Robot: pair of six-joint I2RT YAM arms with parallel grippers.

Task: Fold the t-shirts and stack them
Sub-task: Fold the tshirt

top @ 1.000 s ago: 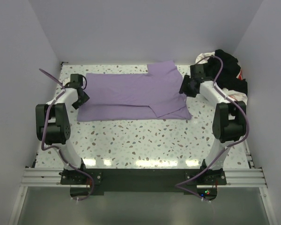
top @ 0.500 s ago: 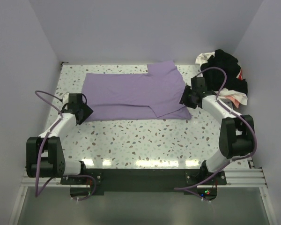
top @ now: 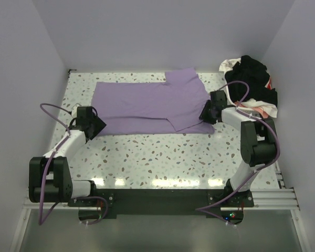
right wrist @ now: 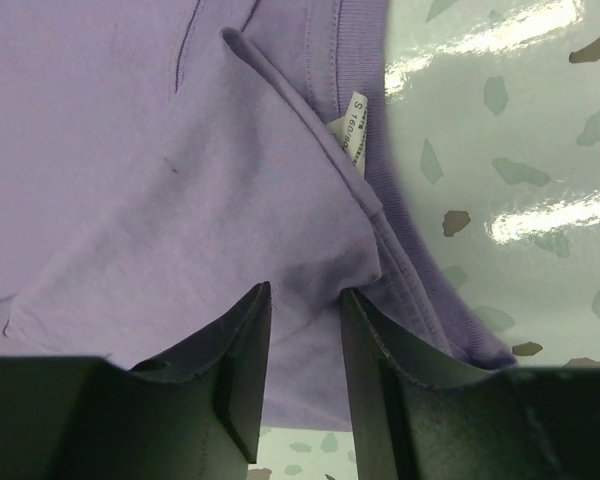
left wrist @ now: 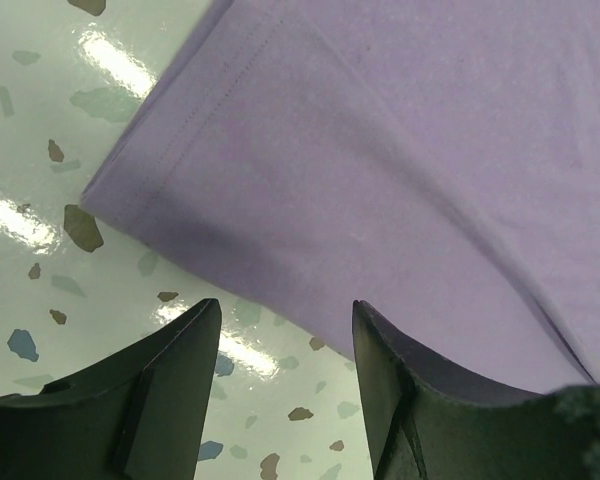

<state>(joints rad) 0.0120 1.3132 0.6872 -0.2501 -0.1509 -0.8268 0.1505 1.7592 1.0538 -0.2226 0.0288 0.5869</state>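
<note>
A lilac t-shirt (top: 147, 102) lies folded lengthwise across the back of the table, one sleeve folded over its right part. My left gripper (top: 97, 126) stands open low at the shirt's near left corner. In the left wrist view the hem (left wrist: 400, 150) runs just ahead of the left gripper (left wrist: 285, 310), and the right finger overlaps the cloth. My right gripper (top: 206, 113) is at the shirt's right end. In the right wrist view the right gripper (right wrist: 305, 295) is open and presses down astride a pucker of the t-shirt (right wrist: 130, 150) beside the collar (right wrist: 365, 60) and its size label (right wrist: 352, 135).
More t-shirts lie heaped at the back right corner: a black one (top: 252, 73), a white one (top: 228, 65) and a pink-red one (top: 263, 109). White walls close in the speckled table (top: 163, 157) on the left, back and right. The right arm's cable loops over the heap.
The left arm swung from the shirt's left edge down to its near left corner, then held. The right gripper shifted slightly left onto the collar end and its jaws narrowed around the cloth.
</note>
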